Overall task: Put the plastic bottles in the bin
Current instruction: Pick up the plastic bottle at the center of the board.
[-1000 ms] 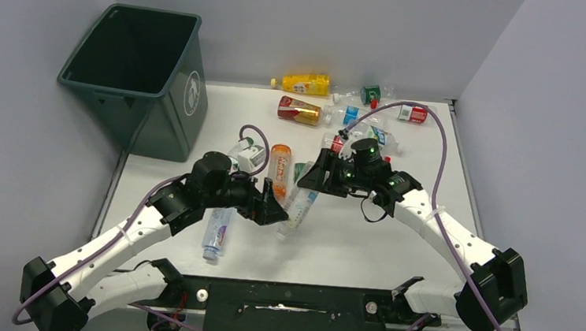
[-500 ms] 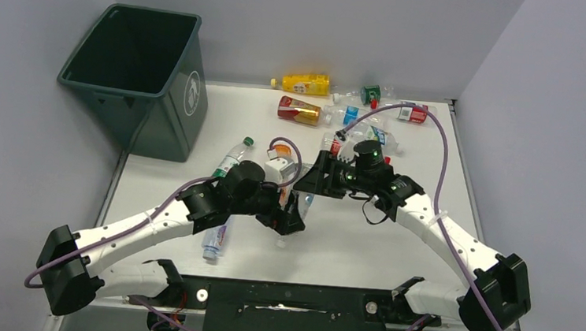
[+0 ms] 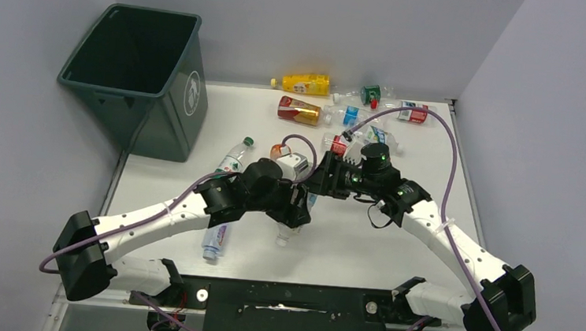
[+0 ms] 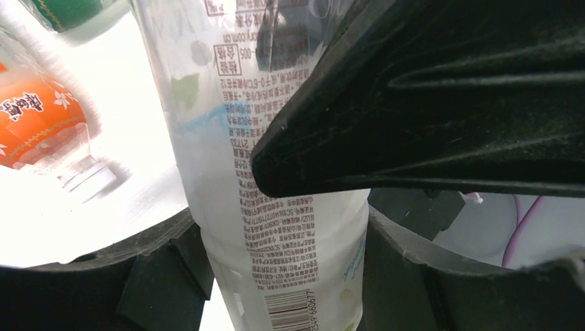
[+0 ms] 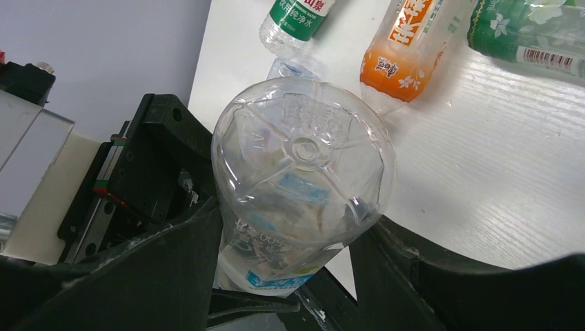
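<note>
Grey walls enclose a white counter (image 3: pixel 393 252) on three sides. Both arms reach inward from the near edge, elbows bent, and meet near the counter's middle.

1. Left hand (image 3: pixel 296 209): clamped on the label section of a clear bottle (image 4: pixel 276 227); both fingers touch its sides in the left wrist view.
2. Right hand (image 3: pixel 322 182): clamped on the same clear bottle near its base, which faces the right wrist camera.
3. Bottle axis: in the top view it runs from the cap at 7 o'clock to the base at 1 o'clock.

Bare counter lies at 4 to 6 o'clock from the hands. An orange bottle (image 3: pixel 279 150) and a green-label bottle (image 3: pixel 231 159) lie at 10 to 11 o'clock, and a blue-label bottle (image 3: pixel 215 238) at 8 o'clock. Further bottles, including a yellow bottle (image 3: pixel 306 83), lie along the far edge.

The bin (image 3: pixel 134 82) stands upright and open-topped beside the far left corner, at 10 o'clock, well apart from the hands.
</note>
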{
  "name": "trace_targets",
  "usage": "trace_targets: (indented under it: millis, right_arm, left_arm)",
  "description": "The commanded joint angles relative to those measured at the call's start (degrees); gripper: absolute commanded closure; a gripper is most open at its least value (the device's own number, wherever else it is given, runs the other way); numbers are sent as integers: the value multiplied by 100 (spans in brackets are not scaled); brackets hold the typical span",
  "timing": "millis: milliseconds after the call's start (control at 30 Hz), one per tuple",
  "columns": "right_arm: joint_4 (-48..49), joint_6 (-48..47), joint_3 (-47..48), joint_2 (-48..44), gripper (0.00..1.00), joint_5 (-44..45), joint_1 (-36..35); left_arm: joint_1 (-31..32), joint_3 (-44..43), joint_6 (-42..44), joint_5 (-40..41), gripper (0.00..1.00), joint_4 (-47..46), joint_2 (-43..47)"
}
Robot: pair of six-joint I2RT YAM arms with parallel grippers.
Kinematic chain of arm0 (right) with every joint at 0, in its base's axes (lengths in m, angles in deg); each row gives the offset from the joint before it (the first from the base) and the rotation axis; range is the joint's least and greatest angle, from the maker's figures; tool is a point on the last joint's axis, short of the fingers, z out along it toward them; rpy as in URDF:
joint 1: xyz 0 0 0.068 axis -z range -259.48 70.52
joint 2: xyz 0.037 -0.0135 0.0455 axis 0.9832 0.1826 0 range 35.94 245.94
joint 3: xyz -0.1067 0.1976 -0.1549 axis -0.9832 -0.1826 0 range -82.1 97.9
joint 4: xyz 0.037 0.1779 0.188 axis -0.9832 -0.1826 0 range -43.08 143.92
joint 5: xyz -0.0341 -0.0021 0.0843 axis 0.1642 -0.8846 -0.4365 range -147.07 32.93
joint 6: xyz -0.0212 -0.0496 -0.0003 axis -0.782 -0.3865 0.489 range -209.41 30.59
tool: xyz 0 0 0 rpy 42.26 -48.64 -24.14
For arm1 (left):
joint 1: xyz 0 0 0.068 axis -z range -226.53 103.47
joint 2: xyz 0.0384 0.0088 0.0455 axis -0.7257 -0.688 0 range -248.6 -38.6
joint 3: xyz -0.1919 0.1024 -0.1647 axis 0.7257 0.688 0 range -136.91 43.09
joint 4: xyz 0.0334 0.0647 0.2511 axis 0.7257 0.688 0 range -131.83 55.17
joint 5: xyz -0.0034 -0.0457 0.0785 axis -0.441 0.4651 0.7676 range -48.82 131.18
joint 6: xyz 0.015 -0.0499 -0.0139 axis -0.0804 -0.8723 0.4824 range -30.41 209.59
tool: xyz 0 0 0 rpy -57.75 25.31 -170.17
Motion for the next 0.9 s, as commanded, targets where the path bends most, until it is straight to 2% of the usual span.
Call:
trace_targets:
  millis: [0, 33, 133, 233, 433, 633, 867]
  right_arm:
    - [114, -140, 125, -57, 46, -86, -7]
    - [81, -159, 149, -41, 43, -62, 8]
    - [-111, -238, 214, -49, 23, 52, 64]
    - [-304, -298, 277, -140, 2, 159, 134]
    - [-677, -349, 316, -560, 2, 223, 501]
    - [-1119, -471, 318, -1275, 2, 335, 863]
    - [-1511, -598, 242, -1757, 2, 370, 1043]
  left_arm:
    - [4, -576, 141, 165, 44, -408, -75]
    - [-4, -628, 150, 136, 45, -400, -105]
    - [-13, -830, 171, 78, 51, -345, -206]
    - [-77, -999, 202, 7, 51, -329, -270]
    - [-717, -1245, 338, -715, 51, -256, -410]
    - [-1335, -1805, 705, -952, 51, 217, -571]
    - [-2103, -2850, 1188, -1102, 51, 774, -889]
